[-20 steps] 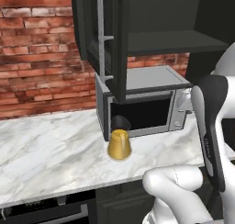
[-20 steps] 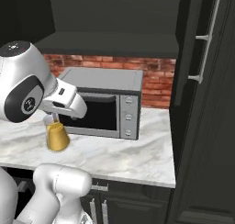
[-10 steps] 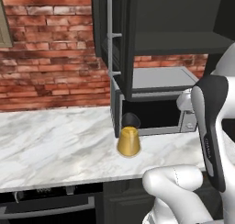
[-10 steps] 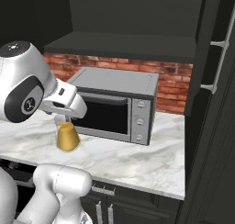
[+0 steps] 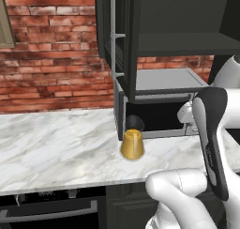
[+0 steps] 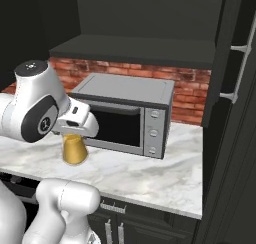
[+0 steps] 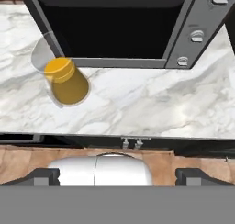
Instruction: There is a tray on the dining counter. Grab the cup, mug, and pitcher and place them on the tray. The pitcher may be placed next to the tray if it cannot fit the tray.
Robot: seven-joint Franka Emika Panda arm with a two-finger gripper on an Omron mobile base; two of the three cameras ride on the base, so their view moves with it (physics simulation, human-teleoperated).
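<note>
Pitcher (image 5: 132, 144) (image 6: 74, 149) (image 7: 67, 82) upright on marble tabletop (image 5: 56, 143) (image 6: 150, 173) (image 7: 151, 103), just before left front corner of microwave (image 5: 159, 103) (image 6: 127, 115) (image 7: 119, 25); amber-gold conical body, dark clear upper part. Nothing grips it. Brick wall (image 5: 51, 49) (image 6: 185, 88) behind tabletop, dark cabinets (image 5: 154, 17) (image 6: 145, 18) above microwave. Pincer (image 7: 117, 176) released, jaws spread wide, empty, hovering well short of pitcher, above tabletop's front edge. Hand view: pitcher left of centre, microwave door and knobs beyond.
</note>
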